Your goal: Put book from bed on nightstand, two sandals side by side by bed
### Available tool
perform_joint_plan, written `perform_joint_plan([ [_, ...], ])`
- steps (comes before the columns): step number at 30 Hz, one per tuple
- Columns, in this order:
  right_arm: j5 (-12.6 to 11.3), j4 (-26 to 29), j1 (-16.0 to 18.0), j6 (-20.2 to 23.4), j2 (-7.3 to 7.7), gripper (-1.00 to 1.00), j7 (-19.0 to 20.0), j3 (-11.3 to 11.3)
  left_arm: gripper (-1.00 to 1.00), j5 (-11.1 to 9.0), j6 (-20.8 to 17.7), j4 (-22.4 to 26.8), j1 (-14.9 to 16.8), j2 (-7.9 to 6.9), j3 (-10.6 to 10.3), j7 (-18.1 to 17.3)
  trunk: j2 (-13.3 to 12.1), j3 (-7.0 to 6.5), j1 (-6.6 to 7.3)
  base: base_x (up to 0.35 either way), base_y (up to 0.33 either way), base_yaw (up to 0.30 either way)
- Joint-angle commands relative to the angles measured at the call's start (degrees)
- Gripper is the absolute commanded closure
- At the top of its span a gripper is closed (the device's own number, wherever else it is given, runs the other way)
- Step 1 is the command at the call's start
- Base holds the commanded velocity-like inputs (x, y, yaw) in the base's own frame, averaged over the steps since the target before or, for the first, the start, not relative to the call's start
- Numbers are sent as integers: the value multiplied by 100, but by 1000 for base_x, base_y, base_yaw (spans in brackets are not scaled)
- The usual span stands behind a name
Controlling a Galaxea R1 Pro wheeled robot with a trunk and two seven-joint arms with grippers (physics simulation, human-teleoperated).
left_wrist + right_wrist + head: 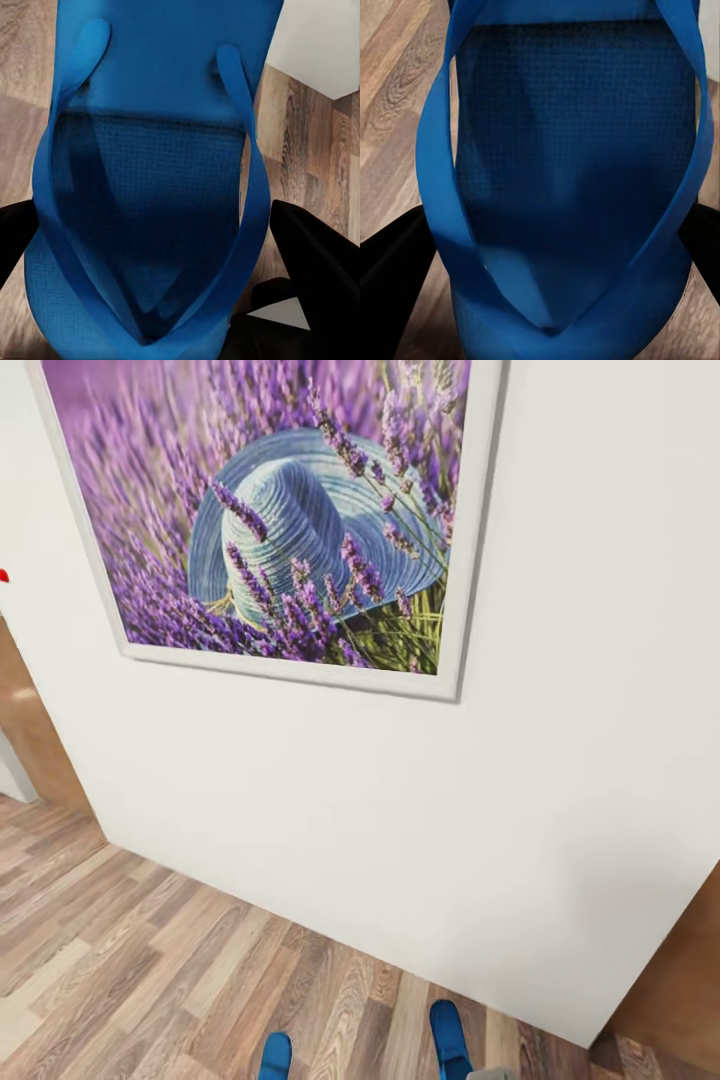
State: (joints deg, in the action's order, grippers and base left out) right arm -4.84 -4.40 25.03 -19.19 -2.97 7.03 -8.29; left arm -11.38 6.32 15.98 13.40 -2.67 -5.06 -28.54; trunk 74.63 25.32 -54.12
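Observation:
I hold two blue sandals, one in each gripper. In the left wrist view a blue sandal (150, 150) with its thong straps sits between the black fingers (319, 259); my left gripper (161, 251) is shut on it. My right gripper (547, 262) is shut on the other blue sandal (570, 135), with black fingers (390, 285) at its sides. Both sandal tips, the left one (275, 1057) and the right one (449, 1040), poke into the bottom of the head view above the floor. The book, the bed and the nightstand are out of view.
A white wall (400, 840) stands close ahead, carrying a framed picture (290, 510) of lavender and a blue hat. Wood-plank floor (130, 970) runs below it. The wall ends at a corner (605, 1035) on the right, with a brown gap (680, 980) beyond.

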Motion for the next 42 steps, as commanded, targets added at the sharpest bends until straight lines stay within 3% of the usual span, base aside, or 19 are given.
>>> perform_joint_plan([
  [1,-52,-26,10,-41,-2,100,26,-41,100,-49,27,-8,5,-5,-47,-3,4,6,0,0,0,292],
  [42,-52,-26,10,-41,-2,100,26,-41,100,-49,27,-8,5,-5,-47,-3,4,6,0,0,0,292],
])
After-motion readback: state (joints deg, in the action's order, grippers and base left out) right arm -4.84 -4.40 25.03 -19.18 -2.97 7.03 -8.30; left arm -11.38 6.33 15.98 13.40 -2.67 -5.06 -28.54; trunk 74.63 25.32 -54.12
